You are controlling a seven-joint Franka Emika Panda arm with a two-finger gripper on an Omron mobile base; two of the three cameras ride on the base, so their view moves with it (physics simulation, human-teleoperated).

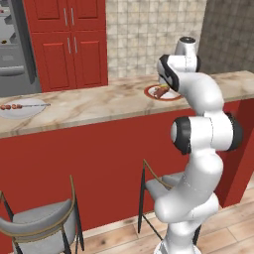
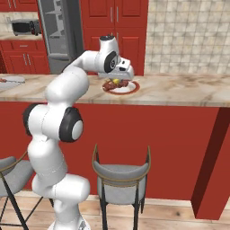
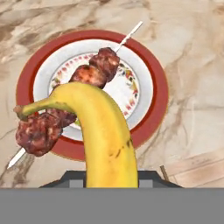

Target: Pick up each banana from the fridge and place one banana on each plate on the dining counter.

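A bright yellow banana (image 3: 103, 131) is held in the closed end effector (image 3: 110, 177), poised just above a red-rimmed plate (image 3: 155, 94) on the beige marbled tabletop (image 3: 192, 52). A meat skewer (image 3: 70, 103) already lies across that plate. The placing step appears to be in hand; next, lowering onto bare plate beside the skewer and release seem called for.

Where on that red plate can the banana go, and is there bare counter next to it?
On the red-rimmed plate, the meat skewer runs corner to corner across the middle, so that part is crowded. The white patch beside it is bare. The dining counter beyond the plate's rim is bare marble. The gripper holds the yellow banana above the plate.
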